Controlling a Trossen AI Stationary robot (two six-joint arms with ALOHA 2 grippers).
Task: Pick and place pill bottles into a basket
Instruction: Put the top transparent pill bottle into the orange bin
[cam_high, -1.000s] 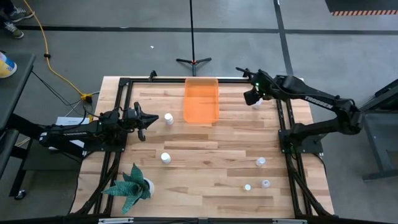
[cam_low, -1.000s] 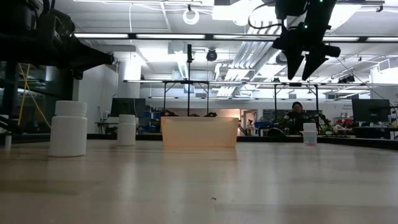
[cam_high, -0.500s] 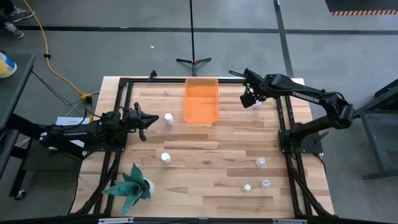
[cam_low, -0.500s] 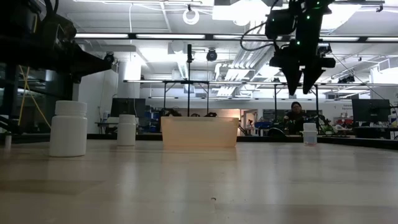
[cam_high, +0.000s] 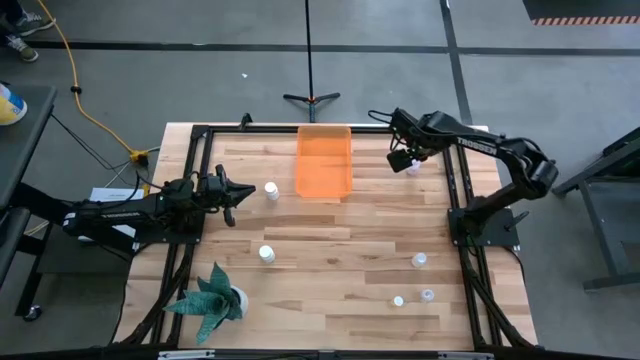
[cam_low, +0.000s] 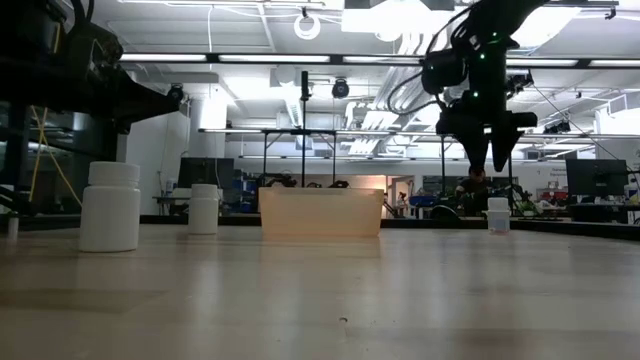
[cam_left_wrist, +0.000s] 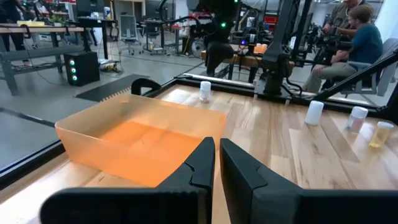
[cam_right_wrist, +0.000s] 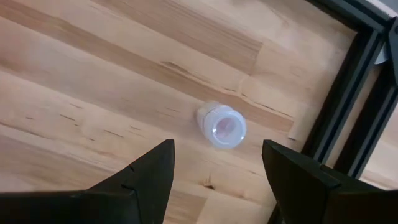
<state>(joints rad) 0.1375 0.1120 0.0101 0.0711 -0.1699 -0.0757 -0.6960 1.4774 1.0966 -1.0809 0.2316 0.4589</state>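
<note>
My right gripper (cam_right_wrist: 217, 148) hangs open above a white pill bottle (cam_right_wrist: 221, 126) that stands upright on the wood near the table's far right corner (cam_high: 413, 167). Its fingers point steeply down, well above the cap (cam_low: 497, 204). The orange basket (cam_high: 323, 160) sits at the far middle of the table. My left gripper (cam_high: 232, 193) waits at the left edge, shut on nothing, pointing level toward the basket (cam_left_wrist: 137, 140). Another bottle (cam_high: 271, 190) stands just in front of it.
More bottles stand at the near middle (cam_high: 266, 254) and near right (cam_high: 420, 260), (cam_high: 398, 300), (cam_high: 428, 295). A green spiky plant (cam_high: 212, 297) sits at the near left corner. A black frame rail (cam_right_wrist: 348, 118) runs close beside the far-right bottle. People sit beyond the table (cam_left_wrist: 357, 43).
My right gripper has come down toward the far-right bottle and tipped to point more steeply downward, staying open. The left arm and all bottles have kept still.
</note>
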